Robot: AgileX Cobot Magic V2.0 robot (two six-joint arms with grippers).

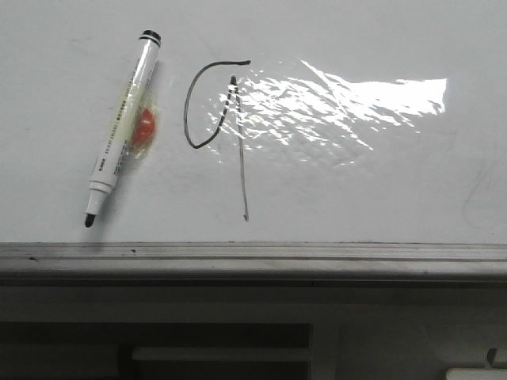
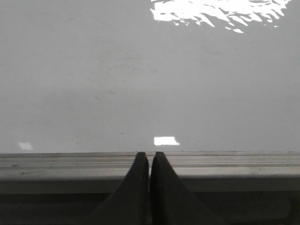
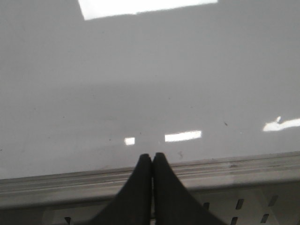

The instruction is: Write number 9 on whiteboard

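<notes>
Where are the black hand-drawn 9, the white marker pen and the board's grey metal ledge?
black hand-drawn 9 (image 1: 242,170): front view, on its stem.
white marker pen (image 1: 119,131): front view, mid-barrel.
grey metal ledge (image 1: 333,255): front view, top face.

Left end effector (image 2: 149,157) matte black tapered fingers, right end effector (image 3: 152,158) identical

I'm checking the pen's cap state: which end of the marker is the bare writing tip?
The lower end of the marker, nearest the grey ledge: it narrows to a small black tip. The upper end is blunt, with a black band.
</notes>
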